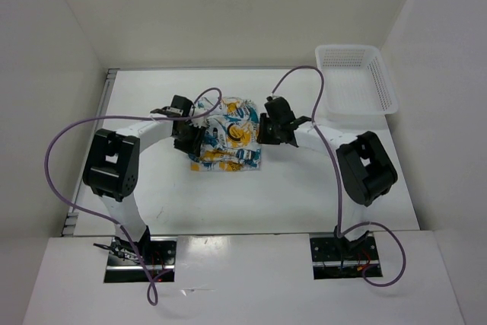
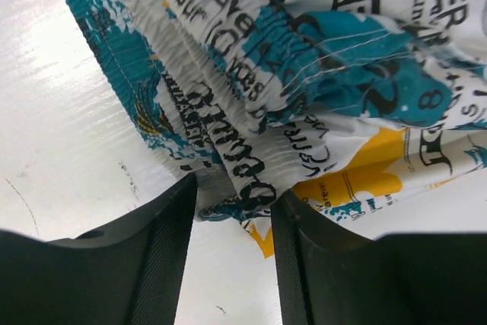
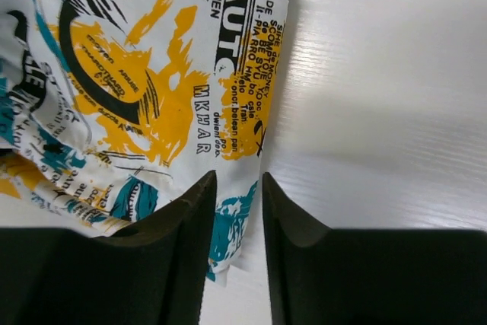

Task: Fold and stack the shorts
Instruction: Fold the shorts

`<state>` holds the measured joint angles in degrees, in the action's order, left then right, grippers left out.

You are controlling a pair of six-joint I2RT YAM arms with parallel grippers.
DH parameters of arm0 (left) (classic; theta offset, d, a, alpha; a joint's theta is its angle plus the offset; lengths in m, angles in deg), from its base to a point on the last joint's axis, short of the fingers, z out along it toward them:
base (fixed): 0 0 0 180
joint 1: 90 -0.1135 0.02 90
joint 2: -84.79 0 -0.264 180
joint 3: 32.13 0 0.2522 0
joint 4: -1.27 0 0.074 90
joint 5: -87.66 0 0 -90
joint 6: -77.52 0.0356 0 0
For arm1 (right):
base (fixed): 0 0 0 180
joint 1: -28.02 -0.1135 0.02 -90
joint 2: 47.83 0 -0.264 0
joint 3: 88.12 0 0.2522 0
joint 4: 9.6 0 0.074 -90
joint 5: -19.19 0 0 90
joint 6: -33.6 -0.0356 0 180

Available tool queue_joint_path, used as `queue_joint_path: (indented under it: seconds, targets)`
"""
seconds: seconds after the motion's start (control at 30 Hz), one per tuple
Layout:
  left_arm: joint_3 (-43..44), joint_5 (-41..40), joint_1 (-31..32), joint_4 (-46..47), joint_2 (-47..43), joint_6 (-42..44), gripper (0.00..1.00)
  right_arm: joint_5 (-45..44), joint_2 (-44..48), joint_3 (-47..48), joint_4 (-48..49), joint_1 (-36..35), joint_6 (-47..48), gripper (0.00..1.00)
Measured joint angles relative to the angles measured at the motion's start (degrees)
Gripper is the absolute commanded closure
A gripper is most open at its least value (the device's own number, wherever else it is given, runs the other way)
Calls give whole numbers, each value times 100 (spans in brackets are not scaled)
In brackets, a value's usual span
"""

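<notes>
We find the shorts (image 1: pixel 226 138) bunched at the middle of the surface (image 1: pixel 304 188). The left tool (image 2: pixel 234 195) pinches the gathered waistband, the right tool (image 3: pixel 240 184) a thin hem corner; we judge the hem may slip free, skewing the fold

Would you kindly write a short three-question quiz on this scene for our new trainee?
1. True or false: the shorts lie inside the basket.
2. The basket stands at the table's: A) far right corner, B) near left corner, C) centre.
3. Which has fabric between its fingers: left hand, right hand, or both?
Key: 1 false; 2 A; 3 left hand.
</notes>
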<state>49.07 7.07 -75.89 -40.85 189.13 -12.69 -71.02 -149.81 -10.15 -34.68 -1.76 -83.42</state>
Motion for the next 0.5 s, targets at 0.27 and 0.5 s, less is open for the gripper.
queue_joint_path:
  seconds: [0.27,0.5]
  targets:
    - [-66,-168,7,-146,-442,4,7,-146,883,-92,-26,516,-33,38]
    - [1180,-87,-623,-428,-1641,4,1,-439,2199,-173,-195,1738,157,30]
